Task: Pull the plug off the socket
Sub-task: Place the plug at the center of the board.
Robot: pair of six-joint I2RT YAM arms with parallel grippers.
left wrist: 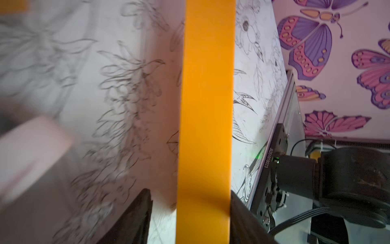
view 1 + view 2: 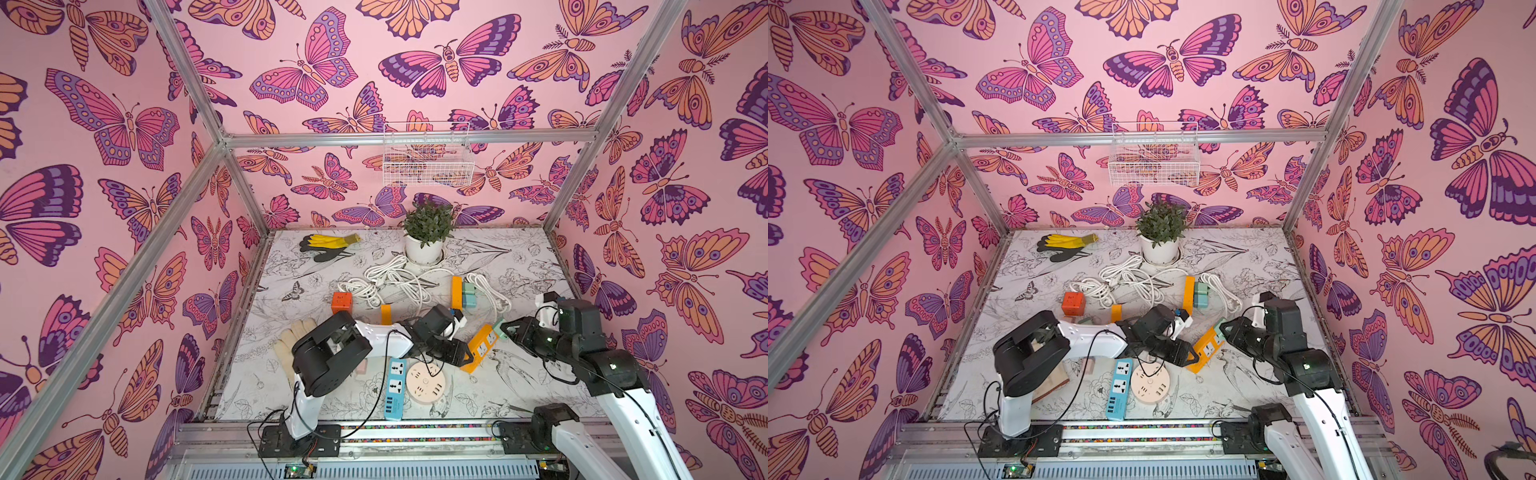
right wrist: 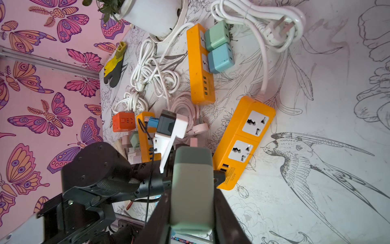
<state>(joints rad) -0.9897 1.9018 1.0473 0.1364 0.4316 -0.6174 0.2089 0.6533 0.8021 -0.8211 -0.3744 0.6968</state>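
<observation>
Socket strip (image 3: 242, 143): orange, outlets facing sideways.
Plug (image 3: 192, 169): grey-green, clear of Socket strip, near its cord end.
Right gripper (image 3: 192, 196): clamped on Plug.
Left gripper (image 1: 190, 194): straddles Socket strip's USB end, jaws parted.

Your plug (image 3: 192, 179) is a sage-green cube with rounded corners. It is out of the socket (image 3: 244, 139), clamped between the right gripper's (image 3: 192, 196) fingers and raised clear of it. In a top view it shows only as a green sliver just past the strip's far end.

The socket is an orange strip with two white outlets, both empty. It has USB ports at one end and a white cable leaving the other. It lies on its long side and aslant on the table (image 2: 519, 386). The USB end sits between the left gripper's (image 2: 469, 358) fingers, with a gap showing on one side.
</observation>
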